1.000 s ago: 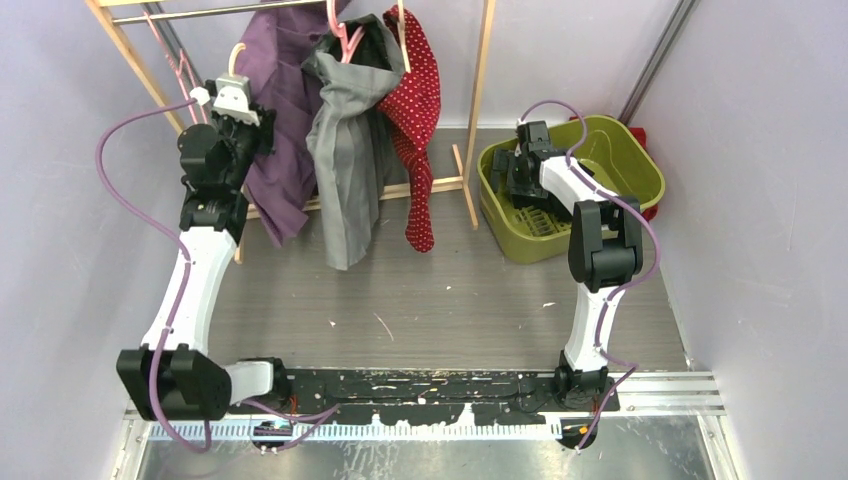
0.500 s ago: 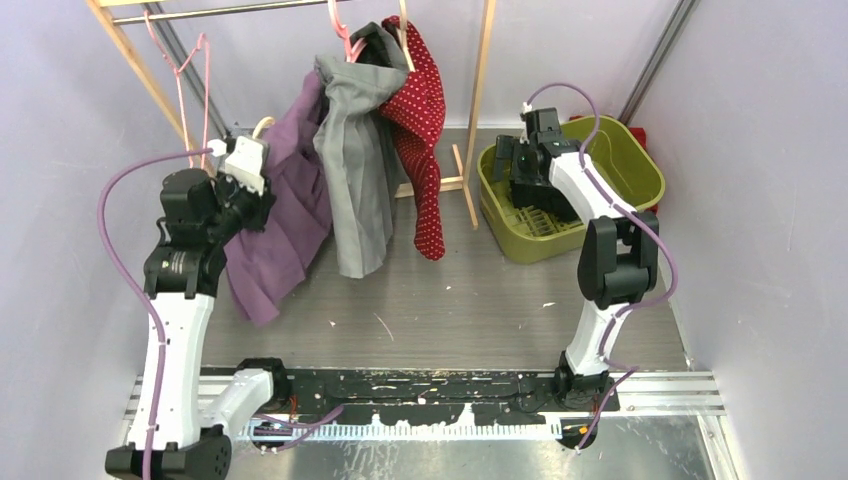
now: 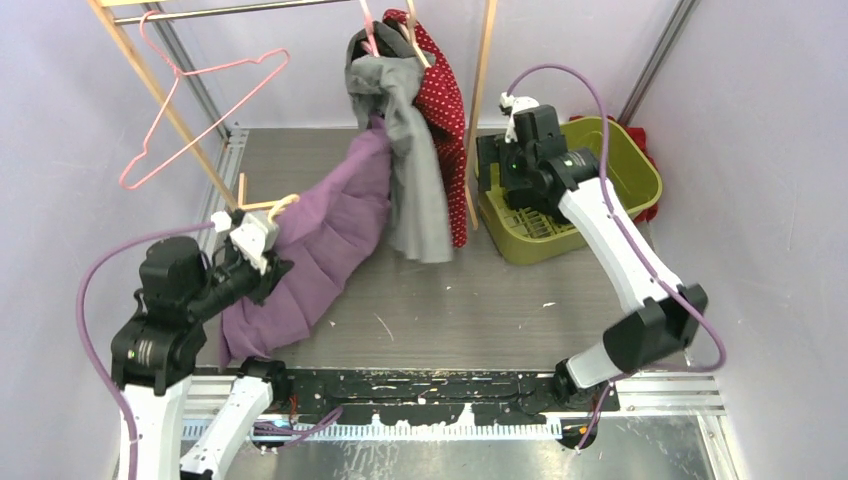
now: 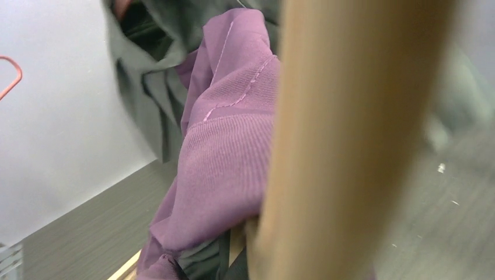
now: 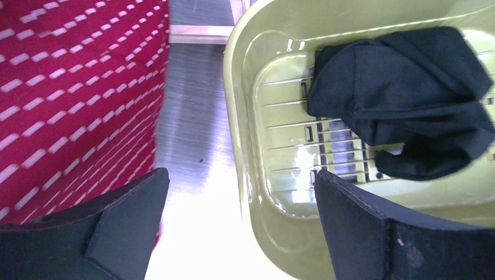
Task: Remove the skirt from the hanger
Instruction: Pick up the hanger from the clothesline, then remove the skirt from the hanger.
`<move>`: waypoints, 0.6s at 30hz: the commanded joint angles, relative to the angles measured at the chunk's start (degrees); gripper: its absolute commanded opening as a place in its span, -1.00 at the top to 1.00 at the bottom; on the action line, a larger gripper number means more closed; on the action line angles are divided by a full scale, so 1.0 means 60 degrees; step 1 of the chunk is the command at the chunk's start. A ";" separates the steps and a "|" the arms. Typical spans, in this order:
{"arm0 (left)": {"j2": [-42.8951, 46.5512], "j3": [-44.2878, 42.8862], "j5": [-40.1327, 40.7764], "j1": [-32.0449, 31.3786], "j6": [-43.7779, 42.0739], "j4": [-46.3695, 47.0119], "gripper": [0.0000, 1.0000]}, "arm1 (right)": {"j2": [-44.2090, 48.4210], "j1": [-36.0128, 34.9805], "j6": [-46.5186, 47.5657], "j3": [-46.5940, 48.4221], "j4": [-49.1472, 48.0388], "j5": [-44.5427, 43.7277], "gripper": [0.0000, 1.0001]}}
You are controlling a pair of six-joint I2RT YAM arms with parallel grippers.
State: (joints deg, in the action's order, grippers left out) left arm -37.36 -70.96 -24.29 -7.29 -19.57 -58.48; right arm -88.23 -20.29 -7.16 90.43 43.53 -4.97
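The purple skirt [image 3: 330,240] is still on its cream hanger, and a pink hanger [image 3: 205,85] hangs bare and tilted on the rail at the far left. My left gripper [image 3: 265,270] is shut on the cream hanger, at the left. The cloth stretches from there up to the grey garment [image 3: 410,170]. In the left wrist view the skirt [image 4: 227,146] fills the middle, half covered by the blurred wooden hanger I hold; my own fingers are hidden. My right gripper [image 5: 242,227] stands open above the rim of the green basket [image 5: 239,122], holding nothing.
A grey garment and a red dotted garment [image 3: 445,120] hang on the wooden rack [image 3: 485,70]. The green basket [image 3: 640,175] at the right holds a black cloth [image 5: 403,105]. The rack's left leg [image 3: 160,100] and foot stand close to my left gripper.
My left arm has drawn back toward the near left, pulling the purple skirt along on its cream hanger. My right arm has risen above the basket, still open.
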 commanded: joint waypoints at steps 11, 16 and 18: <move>0.1456 0.0582 -0.0903 -0.1592 -0.0361 -0.0019 1.00 | 0.3512 -0.0338 0.0944 0.0076 0.1911 -0.0798 -1.00; 0.0946 0.0275 -0.1984 -0.1646 0.0129 0.0695 1.00 | 0.3674 -0.0611 0.1114 0.1673 0.3807 0.0334 -1.00; 0.0548 0.0001 -0.2165 -0.1659 0.0160 0.0766 1.00 | 0.3677 -0.0839 0.1179 0.2443 0.4570 0.0706 -0.99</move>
State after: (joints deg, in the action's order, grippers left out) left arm -30.72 -65.73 -30.00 -16.93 -20.67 -65.60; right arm -68.18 -23.18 -2.13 96.09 62.24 -6.33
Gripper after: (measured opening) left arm 0.217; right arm 0.996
